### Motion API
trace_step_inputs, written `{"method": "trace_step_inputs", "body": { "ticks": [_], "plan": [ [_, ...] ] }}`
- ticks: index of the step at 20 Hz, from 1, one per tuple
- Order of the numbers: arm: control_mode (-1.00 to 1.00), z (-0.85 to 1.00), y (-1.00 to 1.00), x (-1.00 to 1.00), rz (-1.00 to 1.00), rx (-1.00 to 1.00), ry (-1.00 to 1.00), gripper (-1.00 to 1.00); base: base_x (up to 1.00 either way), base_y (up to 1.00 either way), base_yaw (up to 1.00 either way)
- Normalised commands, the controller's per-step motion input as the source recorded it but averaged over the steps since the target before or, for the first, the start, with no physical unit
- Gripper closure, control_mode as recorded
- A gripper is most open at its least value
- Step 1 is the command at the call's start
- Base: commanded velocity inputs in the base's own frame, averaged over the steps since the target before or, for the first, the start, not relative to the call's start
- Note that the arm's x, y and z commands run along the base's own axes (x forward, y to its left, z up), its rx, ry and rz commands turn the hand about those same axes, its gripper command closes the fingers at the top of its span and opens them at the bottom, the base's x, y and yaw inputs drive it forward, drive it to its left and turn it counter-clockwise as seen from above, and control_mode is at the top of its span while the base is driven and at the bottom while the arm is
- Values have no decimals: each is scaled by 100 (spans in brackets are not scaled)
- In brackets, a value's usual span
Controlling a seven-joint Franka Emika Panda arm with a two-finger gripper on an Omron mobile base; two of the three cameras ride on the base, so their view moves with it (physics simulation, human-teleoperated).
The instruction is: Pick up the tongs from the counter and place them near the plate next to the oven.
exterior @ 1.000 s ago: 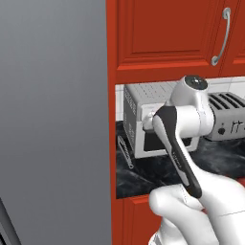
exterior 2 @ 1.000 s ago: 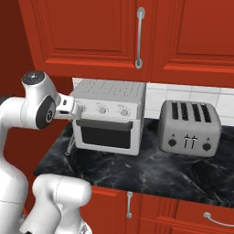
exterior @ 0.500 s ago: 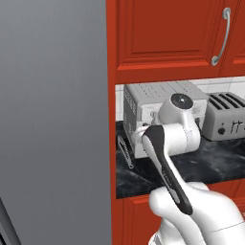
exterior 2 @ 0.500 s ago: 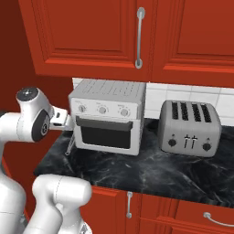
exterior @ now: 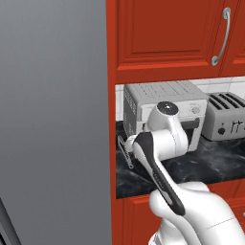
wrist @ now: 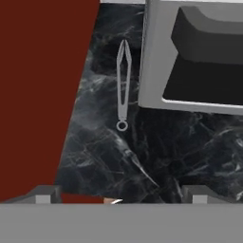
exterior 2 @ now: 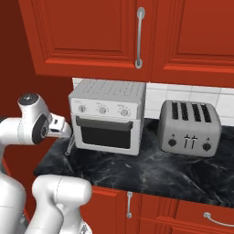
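Note:
The slim silver tongs (wrist: 122,85) lie flat on the black marble counter (wrist: 161,152), between a red side wall (wrist: 42,95) and the toaster oven's front. Their ring end points toward me. In the base views the tongs (exterior: 125,151) (exterior 2: 69,147) rest at the counter's left end. My gripper (wrist: 121,197) hovers above and short of them, open, its fingertips (wrist: 43,194) wide apart with nothing between. From the right base view my gripper (exterior 2: 65,132) hangs just above the tongs. The plate is out of view.
A silver three-knob toaster oven (exterior 2: 107,119) stands close to the right of the tongs. A four-slot toaster (exterior 2: 189,130) sits further right. Red upper cabinets (exterior 2: 91,36) hang overhead. A tall grey panel (exterior: 52,119) rises left of the counter nook.
The arm has swung left and down, bringing the hand from in front of the toaster oven to the counter's left end over the tongs. The jaws stay open.

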Motion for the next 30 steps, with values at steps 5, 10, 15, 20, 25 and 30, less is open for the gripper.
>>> {"method": "trace_step_inputs", "body": {
  "ticks": [5,10,15,20,25,30],
  "plan": [
    [-100,-36,2,15,0,0,5,-100,0,0,0],
    [-100,-39,0,19,0,0,4,-100,0,0,0],
    [-100,-39,0,31,0,0,6,-100,0,0,0],
    [-100,-40,1,37,-1,0,7,-100,0,0,0],
    [-100,-39,6,38,-1,0,7,-100,0,0,0],
    [-100,-31,15,33,-1,0,5,-100,0,0,0]
  ]
}}
